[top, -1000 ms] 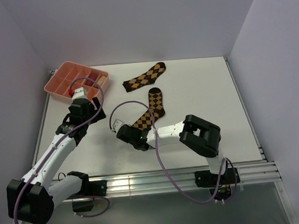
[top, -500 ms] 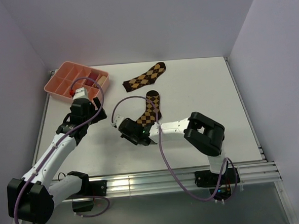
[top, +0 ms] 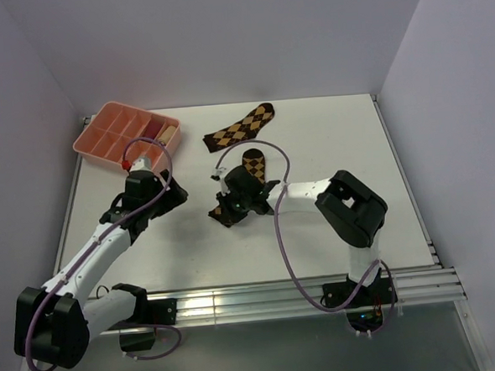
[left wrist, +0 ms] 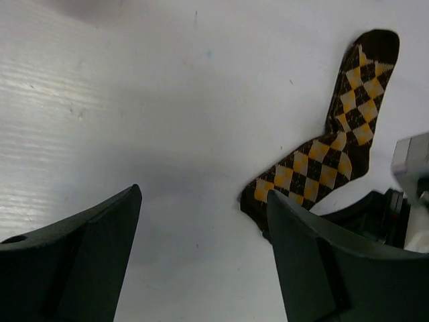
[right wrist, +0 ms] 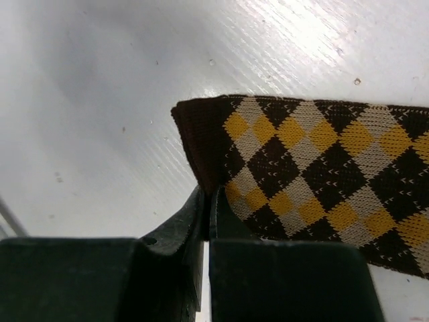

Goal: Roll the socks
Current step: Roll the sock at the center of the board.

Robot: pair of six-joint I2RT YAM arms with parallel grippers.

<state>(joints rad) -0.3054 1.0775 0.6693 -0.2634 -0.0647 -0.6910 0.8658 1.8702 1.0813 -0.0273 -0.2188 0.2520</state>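
Observation:
Two dark brown socks with tan-orange diamonds lie on the white table. The far sock (top: 240,126) lies flat and untouched. The near sock (top: 254,161) (left wrist: 335,154) (right wrist: 322,168) runs under my right wrist. My right gripper (top: 225,212) (right wrist: 209,196) is shut on the dark edge of that sock's near end. My left gripper (top: 177,195) (left wrist: 204,196) is open just left of that end, with bare table and the sock's edge in view between its fingers (left wrist: 87,255).
A pink compartment tray (top: 102,137) stands at the back left with reddish and beige rolls (top: 163,130) in its right cells. Grey walls close in on three sides. Purple cables loop over both arms.
My right gripper turned at the near sock's lower end and shut on it, its wrist swinging over the sock. My left gripper drifted right towards that end.

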